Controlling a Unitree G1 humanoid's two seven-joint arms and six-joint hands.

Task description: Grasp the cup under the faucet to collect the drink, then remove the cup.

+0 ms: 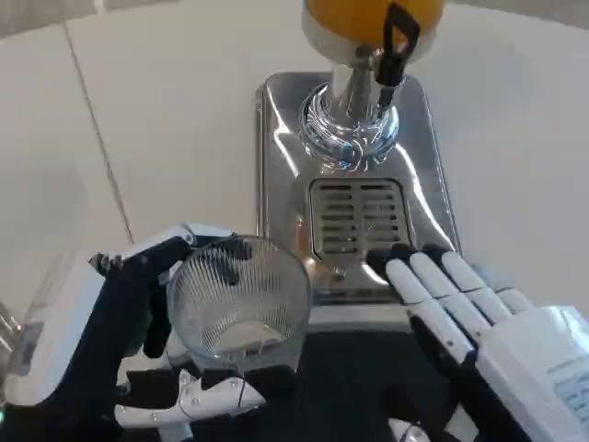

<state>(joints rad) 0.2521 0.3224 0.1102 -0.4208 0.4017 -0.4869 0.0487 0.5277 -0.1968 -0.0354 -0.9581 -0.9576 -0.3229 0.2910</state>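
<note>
Head view: the left hand (pixel 138 341) is wrapped around a clear ribbed cup (pixel 241 299), fingers around its far left side and thumb across its near side, holding it upright just in front of the drink dispenser's steel base (pixel 276 166). The cup looks empty, and it sits to the left of and nearer than the drain grate (pixel 359 221), not under the faucet (pixel 398 46) with its black lever. The right hand (pixel 479 318) is flat and released, holding nothing, its fingertips (pixel 398 267) in the air well above the front edge of the tray.

The main risk, as I judge it, is alignment. The spout hangs well behind and to the right of the cup's mouth, so if the lever were pulled now the orange drink would fall onto the grate. Moving in, the cup's rim could knock the raised lip of the steel base and tilt in the grip. A thin cup can slip or squash if squeezed unevenly. The right hand lies close to the cup's path and could bump it.
</note>
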